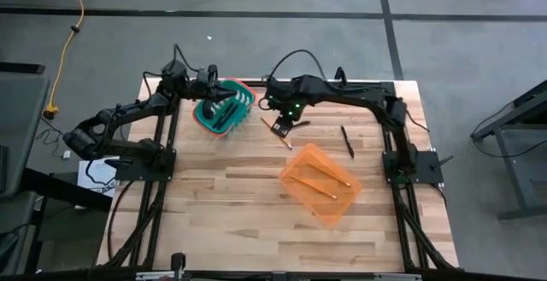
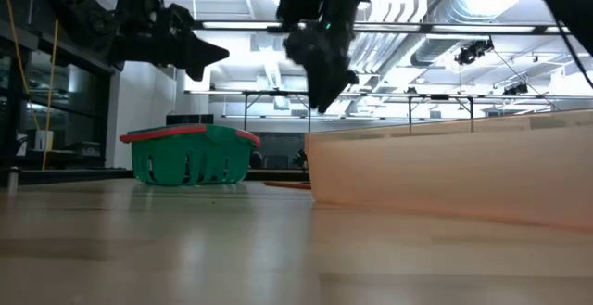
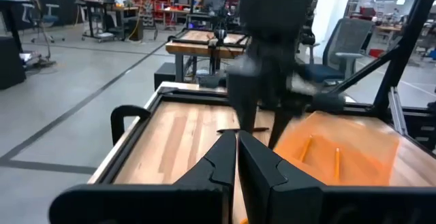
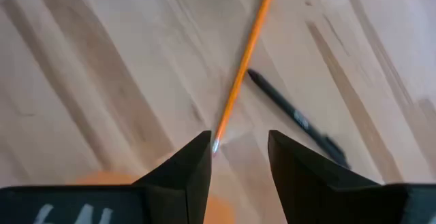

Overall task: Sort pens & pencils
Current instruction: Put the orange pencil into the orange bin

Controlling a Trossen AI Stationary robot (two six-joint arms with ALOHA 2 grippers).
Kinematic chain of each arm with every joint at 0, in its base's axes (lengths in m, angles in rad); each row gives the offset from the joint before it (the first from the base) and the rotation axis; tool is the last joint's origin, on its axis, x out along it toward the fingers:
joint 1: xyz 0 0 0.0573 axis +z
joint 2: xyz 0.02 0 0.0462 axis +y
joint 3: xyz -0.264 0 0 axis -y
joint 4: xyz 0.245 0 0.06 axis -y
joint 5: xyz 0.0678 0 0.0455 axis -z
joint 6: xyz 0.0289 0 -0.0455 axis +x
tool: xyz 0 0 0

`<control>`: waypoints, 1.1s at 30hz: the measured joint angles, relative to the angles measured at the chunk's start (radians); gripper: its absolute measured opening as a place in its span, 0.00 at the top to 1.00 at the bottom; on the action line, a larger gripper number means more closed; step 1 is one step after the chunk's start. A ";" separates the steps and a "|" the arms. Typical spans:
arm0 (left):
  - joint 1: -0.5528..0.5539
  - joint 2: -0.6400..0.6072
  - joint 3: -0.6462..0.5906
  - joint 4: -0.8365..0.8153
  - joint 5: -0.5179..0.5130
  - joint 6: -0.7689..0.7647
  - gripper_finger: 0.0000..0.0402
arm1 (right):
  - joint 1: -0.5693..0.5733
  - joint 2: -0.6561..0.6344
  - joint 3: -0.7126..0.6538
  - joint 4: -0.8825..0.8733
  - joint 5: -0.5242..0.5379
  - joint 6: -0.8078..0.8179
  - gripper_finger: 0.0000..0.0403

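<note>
Right wrist view: tool (image 4: pixel 237 157) above pencil (image 4: pixel 244 60)

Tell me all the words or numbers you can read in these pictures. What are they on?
None can be read for sure.
Black pen: pale marks on the barrel, too blurred to read.
Right end effector: white marks on the housing behind it, cut off at the picture's edge, unreadable.
Green basket and orange basket: no writing visible.

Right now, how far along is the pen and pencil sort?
Done: two pencils lie in the orange tray, and dark pens appear to sit in the green basket. In hand: nothing gripped; the right gripper hangs open over a loose pencil and pen, while the left gripper, shut, hovers above the basket. Left: those two, plus another pen on the table.
</note>
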 joint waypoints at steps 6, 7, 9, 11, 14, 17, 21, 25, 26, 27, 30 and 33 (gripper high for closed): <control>0.000 0.000 0.000 0.000 -0.003 0.000 0.99 | -0.013 0.172 0.163 -0.030 -0.003 -0.082 0.67; 0.000 0.000 0.000 0.000 -0.004 0.000 0.99 | -0.016 0.202 0.196 -0.044 -0.003 -0.089 0.67; 0.000 0.000 0.000 -0.001 -0.012 0.000 0.99 | -0.022 0.257 0.261 -0.067 -0.003 -0.105 0.67; 0.000 0.000 0.000 -0.006 -0.017 0.000 0.99 | -0.029 0.310 0.326 -0.103 -0.003 -0.122 0.67; 0.000 0.000 0.000 -0.011 -0.019 0.001 0.99 | -0.038 0.376 0.406 -0.132 -0.003 -0.142 0.67; 0.001 0.000 0.000 -0.012 -0.020 0.007 0.99 | -0.049 0.411 0.434 -0.109 -0.003 -0.151 0.67; 0.030 -0.008 0.000 -0.025 -0.030 0.012 0.99 | -0.063 0.413 0.385 -0.069 -0.011 -0.155 0.67; 0.083 -0.012 -0.011 -0.024 -0.007 0.004 0.99 | -0.066 0.414 0.374 -0.051 -0.002 -0.153 0.67; 0.093 -0.013 -0.016 -0.015 0.006 0.004 0.99 | -0.066 0.414 0.375 -0.048 -0.002 -0.155 0.67; 0.100 -0.013 -0.021 -0.007 0.020 0.003 0.99 | -0.063 0.414 0.375 -0.054 -0.003 -0.155 0.67; 0.105 -0.013 -0.036 0.027 0.066 0.002 0.99 | -0.050 0.414 0.375 -0.098 -0.018 -0.149 0.67; 0.105 -0.014 -0.045 0.061 0.152 0.002 0.99 | -0.030 0.414 0.375 -0.156 -0.019 -0.143 0.67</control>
